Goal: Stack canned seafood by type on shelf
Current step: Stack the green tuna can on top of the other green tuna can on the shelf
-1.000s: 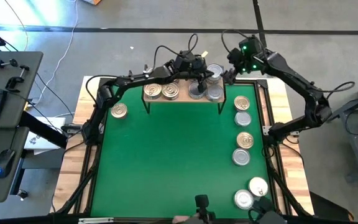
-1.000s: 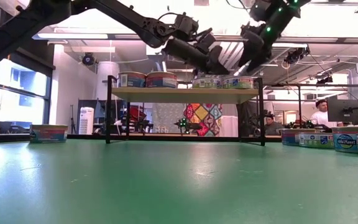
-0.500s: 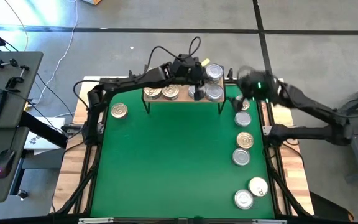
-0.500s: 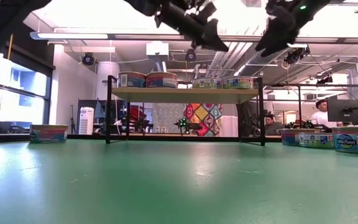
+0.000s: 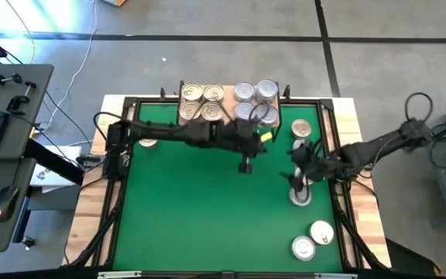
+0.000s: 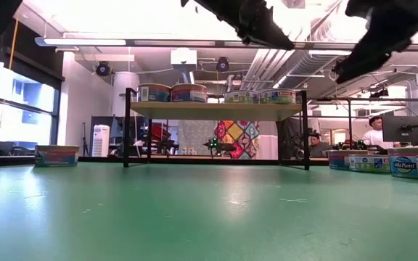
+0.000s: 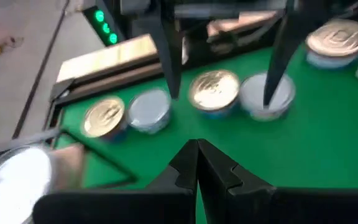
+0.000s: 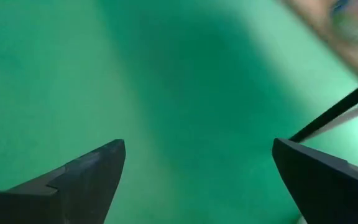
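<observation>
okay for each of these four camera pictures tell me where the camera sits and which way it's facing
High view: overhead, straight down on the green table, the shelf of tins, both arms.
Low view: at tabletop height, level toward the shelf and room; arms enter from above.
Left wrist view: on the left arm, over its shut left hand, toward loose tins.
Right wrist view: on the right arm, down at bare green table between the open right hand.
Shared: high and low views both show the shelf.

Left end effector [image 5: 245, 166] hangs closed mid-table; right end effector [image 5: 294, 157] spread wide.
</observation>
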